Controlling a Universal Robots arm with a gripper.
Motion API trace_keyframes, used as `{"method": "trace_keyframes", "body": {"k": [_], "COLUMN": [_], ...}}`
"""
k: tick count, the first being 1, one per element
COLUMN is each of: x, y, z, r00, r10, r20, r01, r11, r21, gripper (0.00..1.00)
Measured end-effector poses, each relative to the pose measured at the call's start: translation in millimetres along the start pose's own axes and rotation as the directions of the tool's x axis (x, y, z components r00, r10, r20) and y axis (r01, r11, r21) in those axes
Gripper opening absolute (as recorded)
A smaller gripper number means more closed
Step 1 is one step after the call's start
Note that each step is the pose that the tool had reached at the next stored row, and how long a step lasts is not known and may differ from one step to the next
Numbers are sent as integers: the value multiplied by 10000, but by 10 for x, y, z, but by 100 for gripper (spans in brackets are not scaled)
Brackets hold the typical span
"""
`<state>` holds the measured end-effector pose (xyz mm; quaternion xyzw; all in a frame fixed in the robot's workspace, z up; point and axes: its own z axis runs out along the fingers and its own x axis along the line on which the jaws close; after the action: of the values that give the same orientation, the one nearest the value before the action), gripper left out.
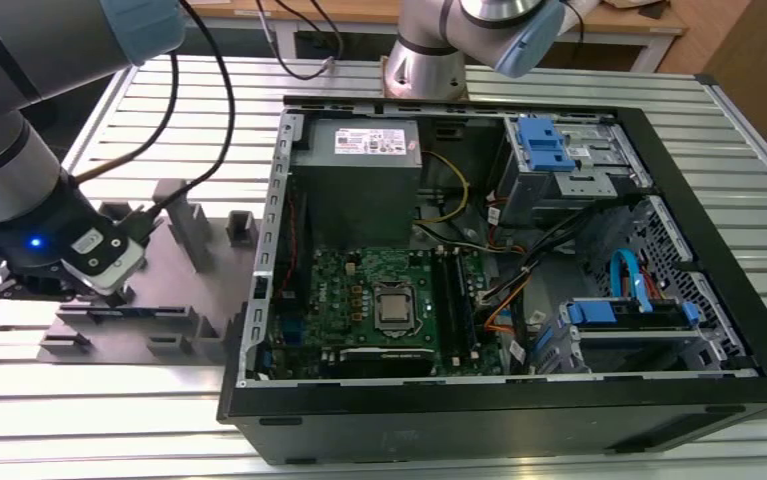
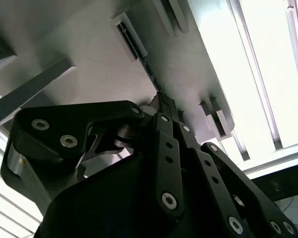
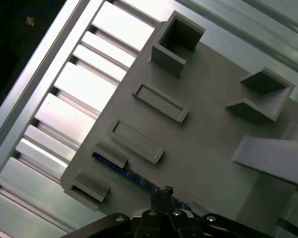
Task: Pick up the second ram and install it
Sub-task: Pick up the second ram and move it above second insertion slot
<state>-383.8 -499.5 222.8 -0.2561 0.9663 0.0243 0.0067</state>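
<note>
Grey fixture plate point(image 1: 156, 290) on the slatted worktop point(image 1: 90, 410) carries the second ram point(image 3: 139, 182), set on edge between two blocks, its long axis running crosswise directly under the tool point(image 3: 165, 192), which appears clenched on its upper edge.

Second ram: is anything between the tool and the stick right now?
Nothing visible stands in the way. In both wrist views the tool is right at the second ram, which sits in the grey fixture. No block, cable or other part lies between them.
</note>
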Motion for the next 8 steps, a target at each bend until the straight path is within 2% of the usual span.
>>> {"method": "trace_keyframes", "body": {"k": [8], "x": [0], "y": [0], "z": [1], "r00": [9961], "r10": [-880], "r20": [-37], "r01": [880], "r11": [9961], "r21": [-24], "gripper": [7]}}
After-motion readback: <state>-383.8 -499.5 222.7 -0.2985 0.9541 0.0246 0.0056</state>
